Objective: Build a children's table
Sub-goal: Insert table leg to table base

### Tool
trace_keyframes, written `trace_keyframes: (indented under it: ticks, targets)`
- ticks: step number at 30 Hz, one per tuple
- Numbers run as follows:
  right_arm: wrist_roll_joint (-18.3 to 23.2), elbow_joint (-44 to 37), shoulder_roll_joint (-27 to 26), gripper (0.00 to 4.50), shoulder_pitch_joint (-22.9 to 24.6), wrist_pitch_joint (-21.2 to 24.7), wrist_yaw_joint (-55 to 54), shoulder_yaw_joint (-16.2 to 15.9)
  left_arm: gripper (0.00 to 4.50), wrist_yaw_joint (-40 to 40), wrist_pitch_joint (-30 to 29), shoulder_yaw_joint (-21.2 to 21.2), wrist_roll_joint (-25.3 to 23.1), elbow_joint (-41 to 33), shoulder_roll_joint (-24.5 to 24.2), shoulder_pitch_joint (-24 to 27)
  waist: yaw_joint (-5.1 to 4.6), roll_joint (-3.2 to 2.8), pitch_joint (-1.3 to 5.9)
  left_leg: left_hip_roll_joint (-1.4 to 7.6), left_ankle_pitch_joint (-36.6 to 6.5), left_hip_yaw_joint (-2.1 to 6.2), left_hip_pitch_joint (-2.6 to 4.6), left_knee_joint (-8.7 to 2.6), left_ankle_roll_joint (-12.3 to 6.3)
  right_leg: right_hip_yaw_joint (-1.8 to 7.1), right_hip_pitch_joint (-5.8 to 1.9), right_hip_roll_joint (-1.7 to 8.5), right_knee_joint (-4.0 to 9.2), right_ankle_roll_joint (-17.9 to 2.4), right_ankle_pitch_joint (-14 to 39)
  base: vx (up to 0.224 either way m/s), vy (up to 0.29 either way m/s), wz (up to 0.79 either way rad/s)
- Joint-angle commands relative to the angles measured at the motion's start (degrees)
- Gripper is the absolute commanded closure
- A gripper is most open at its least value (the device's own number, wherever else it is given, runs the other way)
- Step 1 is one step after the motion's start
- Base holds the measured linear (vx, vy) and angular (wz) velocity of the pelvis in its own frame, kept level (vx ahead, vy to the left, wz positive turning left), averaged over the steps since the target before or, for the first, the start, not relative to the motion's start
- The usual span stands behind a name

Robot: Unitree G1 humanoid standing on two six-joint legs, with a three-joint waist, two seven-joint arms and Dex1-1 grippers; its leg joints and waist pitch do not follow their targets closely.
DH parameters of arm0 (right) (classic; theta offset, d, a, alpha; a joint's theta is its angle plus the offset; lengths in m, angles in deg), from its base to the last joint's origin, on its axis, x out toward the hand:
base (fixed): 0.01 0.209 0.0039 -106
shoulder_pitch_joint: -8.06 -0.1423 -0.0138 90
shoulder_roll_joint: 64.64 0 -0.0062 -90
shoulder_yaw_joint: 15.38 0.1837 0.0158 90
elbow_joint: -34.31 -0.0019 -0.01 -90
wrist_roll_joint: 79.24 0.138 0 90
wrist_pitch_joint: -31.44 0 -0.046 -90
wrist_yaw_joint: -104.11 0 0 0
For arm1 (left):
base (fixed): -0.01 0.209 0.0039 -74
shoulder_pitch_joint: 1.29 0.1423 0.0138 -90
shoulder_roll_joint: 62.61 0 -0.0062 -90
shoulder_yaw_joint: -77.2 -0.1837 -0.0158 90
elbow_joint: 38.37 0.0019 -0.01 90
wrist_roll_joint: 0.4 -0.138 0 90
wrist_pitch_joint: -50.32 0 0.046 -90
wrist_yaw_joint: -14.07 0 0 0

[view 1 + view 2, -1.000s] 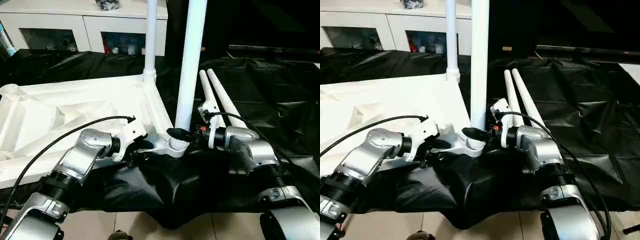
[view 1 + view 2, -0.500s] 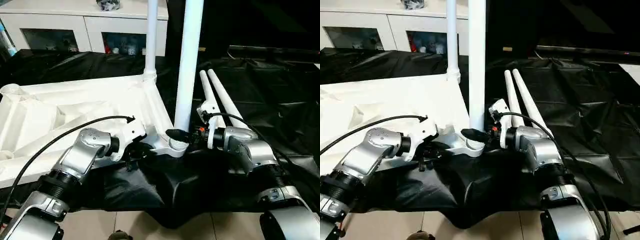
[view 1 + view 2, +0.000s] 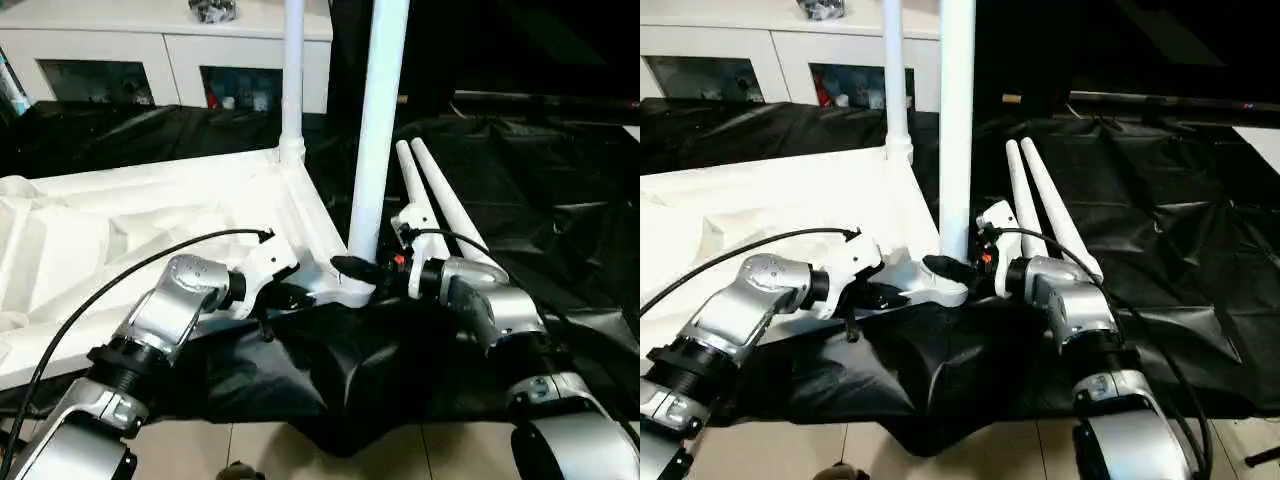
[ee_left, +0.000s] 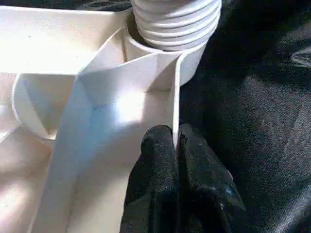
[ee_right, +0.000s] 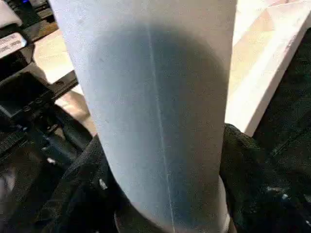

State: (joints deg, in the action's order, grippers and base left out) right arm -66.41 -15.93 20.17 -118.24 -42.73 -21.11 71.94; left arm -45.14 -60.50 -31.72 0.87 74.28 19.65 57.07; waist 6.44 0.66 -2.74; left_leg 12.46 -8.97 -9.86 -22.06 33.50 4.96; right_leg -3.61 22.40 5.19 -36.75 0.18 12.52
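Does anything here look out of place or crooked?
Nothing is spilled or broken. The near leg stands slightly tilted in its corner socket with its threads still showing, so it seems not fully screwed in.

Two upright legs (image 3: 378, 130) rose from the table top's (image 3: 120, 230) near and far corners, blocking passage along that edge. Two loose legs (image 3: 440, 205) lay just beside them on the black cloth (image 3: 560, 200), whose right side stood open.
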Motion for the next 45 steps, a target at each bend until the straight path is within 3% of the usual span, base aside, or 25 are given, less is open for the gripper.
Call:
trace_keyframes:
  ticks: [1,7,11,16,18,19,20,21,22,25,26,28,29,31,37,38,45]
  targets:
    - [-0.7,1.2,-0.2,2.01,-0.8,-0.1,-0.4,-0.1,4.5,0.4,-1.0,0.2,0.3,-1.4,0.5,0.8,0.07,-0.72,4.02,0.59,-11.0,-0.09,1.21,-3.74,0.52,1.99,-2.68,2.54,3.89,-14.3,-0.2,0.0,0.0,0.0]
    - [-1.4,4.9,-0.9,2.01,-2.3,-2.5,-1.7,-0.2,4.5,0.0,-1.4,0.2,1.0,-3.5,0.8,1.6,-0.04,-0.55,4.02,0.55,-10.7,-0.16,1.18,-3.73,0.11,2.0,-2.67,2.54,3.84,-14.6,-0.7,0.0,0.0,0.0]
    - [-0.5,8.4,-1.6,2.01,-3.1,-4.2,-2.3,1.5,4.5,0.6,-1.8,0.4,0.8,-4.1,0.6,1.7,-0.23,-0.62,3.95,0.56,-11.5,-0.15,1.17,-3.8,0.15,2.0,-2.64,2.62,3.96,-14.7,0.6,0.0,0.0,0.0]
    - [2.1,8.7,-1.6,2.02,-0.8,-4.7,-1.8,4.0,4.5,1.5,-2.3,1.3,0.8,-4.0,0.3,1.6,-0.28,-0.69,3.96,0.6,-11.2,-0.13,1.21,-3.77,-0.24,2.01,-2.62,2.54,3.94,-14.8,0.0,0.0,0.0,0.0]
    - [2.7,8.8,-1.6,2.02,0.4,-5.2,-1.9,4.7,4.5,1.9,-2.3,1.5,0.7,-3.6,0.2,1.3,-0.12,-1.15,4.04,0.61,-11.4,-0.08,1.18,-3.73,-0.24,2.02,-2.67,2.6,3.88,-14.8,-0.8,0.0,0.0,0.0]
    - [2.9,8.9,-1.6,2.02,0.9,-5.4,-2.0,4.9,4.5,2.0,-2.2,1.5,0.7,-3.4,0.2,1.3,-0.11,-1.0,4.07,0.58,-11.2,-0.11,1.21,-3.73,-0.3,2.0,-2.68,2.52,3.91,-14.9,-1.2,0.0,0.0,0.0]
    - [3.3,8.9,-1.9,2.02,1.8,-5.8,-2.2,5.5,4.5,2.0,-2.2,1.6,0.6,-3.3,0.2,1.1,0.05,-1.7,4.09,0.54,-11.3,0.02,1.17,-3.71,-0.23,1.94,-2.68,2.56,3.75,-15.0,-1.6,0.0,0.0,0.0]
    - [3.7,8.8,-2.1,2.02,2.6,-6.3,-2.4,6.1,4.5,2.1,-2.2,1.6,0.6,-3.1,0.3,0.9,-0.02,-1.28,4.05,0.58,-11.9,-0.11,1.2,-3.7,-0.29,1.97,-2.61,2.53,3.93,-15.1,-1.6,0.0,0.0,0.0]
    - [4.3,9.1,-2.8,2.02,3.8,-8.3,-3.5,7.6,4.5,2.3,-2.2,1.6,0.5,-2.7,0.3,0.6,0.16,-1.68,4.13,0.6,-12.0,-0.01,1.22,-3.72,-0.27,1.95,-2.67,2.64,3.84,-15.3,-1.6,0.0,0.0,0.0]
    - [5.3,9.8,-3.5,2.02,4.8,-10.3,-5.1,9.4,4.5,2.4,-2.0,1.5,0.3,-2.3,0.4,0.3,0.12,-1.48,4.02,0.6,-12.8,-0.04,1.21,-3.82,-0.29,1.96,-2.59,2.59,4.02,-15.2,-0.5,0.0,0.0,0.0]
    - [5.9,10.0,-3.9,2.02,5.4,-11.0,-5.8,10.2,4.5,2.4,-1.8,1.5,0.2,-2.0,0.3,0.2,0.08,-2.43,3.93,0.68,-14.5,0.04,1.42,-4.02,0.26,1.9,-2.37,2.54,4.31,-15.1,0.6,0.0,0.0,0.0]
    - [6.3,10.1,-4.2,2.02,6.1,-11.7,-6.3,10.7,4.5,2.3,-1.7,1.5,0.2,-1.8,0.3,0.1,0.04,-1.99,3.89,0.58,-15.7,0.09,1.34,-4.07,0.45,1.91,-2.56,2.56,4.32,-15.1,1.8,0.0,0.0,0.0]
    - [6.4,9.7,-5.0,2.02,7.8,-13.4,-6.5,10.7,4.5,2.2,-1.4,1.3,0.0,-1.2,0.2,-0.2,0.18,-2.97,3.91,0.55,-15.9,0.2,1.35,-4.02,0.57,1.93,-2.48,2.66,4.29,-15.0,2.5,0.0,0.0,0.0]
    - [6.5,9.6,-5.4,2.02,8.9,-14.7,-6.6,10.8,4.5,2.2,-1.1,1.2,-0.2,-0.9,0.2,-0.5,0.07,-2.53,3.85,0.62,-17.0,0.18,1.38,-4.17,0.65,1.94,-2.51,2.64,4.59,-14.7,3.6,0.0,0.0,0.0]
    - [5.7,10.0,-6.7,2.02,11.8,-20.2,-7.8,10.8,4.5,2.5,-0.5,1.2,-0.4,0.3,0.5,-1.2,0.07,-2.8,3.83,0.63,-16.7,0.18,1.26,-4.27,0.1,1.97,-2.34,2.69,4.82,-14.3,5.1,0.0,0.0,0.0]
    - [5.6,9.7,-6.8,2.02,12.2,-20.9,-8.0,10.7,4.5,2.7,-0.4,1.2,-0.5,0.5,0.6,-1.3,0.07,-2.56,3.82,0.67,-16.7,0.17,1.27,-4.31,0.05,1.97,-2.34,2.68,4.86,-14.2,5.2,0.0,0.0,0.0]
    - [3.3,9.9,-6.4,2.02,12.8,-25.5,-9.6,9.2,4.5,3.1,0.2,1.0,-0.7,1.4,0.9,-1.7,0.13,-2.65,3.79,0.68,-16.5,0.17,1.24,-4.5,-0.11,1.95,-2.29,2.66,4.91,-13.9,5.3,0.0,0.0,0.0]
